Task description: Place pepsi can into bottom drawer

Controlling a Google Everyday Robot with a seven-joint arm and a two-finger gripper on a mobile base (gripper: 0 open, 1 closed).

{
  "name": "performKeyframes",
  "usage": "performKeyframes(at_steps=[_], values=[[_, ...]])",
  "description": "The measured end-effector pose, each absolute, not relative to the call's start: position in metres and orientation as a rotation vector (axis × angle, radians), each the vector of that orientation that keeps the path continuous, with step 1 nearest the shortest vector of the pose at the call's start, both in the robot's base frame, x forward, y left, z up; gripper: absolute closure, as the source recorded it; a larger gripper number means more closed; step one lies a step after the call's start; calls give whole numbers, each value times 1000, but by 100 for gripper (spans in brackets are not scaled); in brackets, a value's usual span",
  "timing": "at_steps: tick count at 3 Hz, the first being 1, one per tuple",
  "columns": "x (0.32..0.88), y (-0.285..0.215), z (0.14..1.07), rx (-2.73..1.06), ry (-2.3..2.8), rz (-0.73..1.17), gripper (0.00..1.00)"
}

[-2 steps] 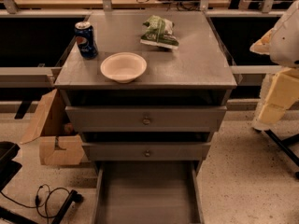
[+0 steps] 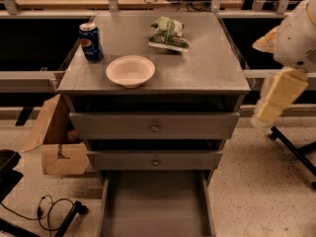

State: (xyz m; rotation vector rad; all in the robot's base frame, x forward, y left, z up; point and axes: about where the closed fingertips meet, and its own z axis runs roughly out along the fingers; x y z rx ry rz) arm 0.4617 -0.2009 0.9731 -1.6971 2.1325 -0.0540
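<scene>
Gripper (image 2: pixel 260 118), open and empty, has edged toward the worktop (image 2: pixel 212 68) edge; pepsi can (image 2: pixel 91 42) far left, bottom drawer (image 2: pixel 156 206) open below-left

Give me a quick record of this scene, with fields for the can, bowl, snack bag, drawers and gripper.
pepsi can: upright, left edge of the cabinet top
bowl: on the top, front left, apart from can
green snack bag: back centre of the top
bottom drawer: pulled open, can not in it
upper drawers: both shut
gripper: right of cabinet, higher than the cabinet top, far from can
</scene>
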Motion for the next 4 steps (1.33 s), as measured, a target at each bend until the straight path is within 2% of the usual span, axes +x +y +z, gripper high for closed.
performKeyframes(at_steps=[2, 3, 4], values=[[595, -106, 973, -1494, 1696, 268, 0], [646, -64, 976, -1368, 1574, 425, 0], [672, -44, 977, -1273, 1533, 485, 0]])
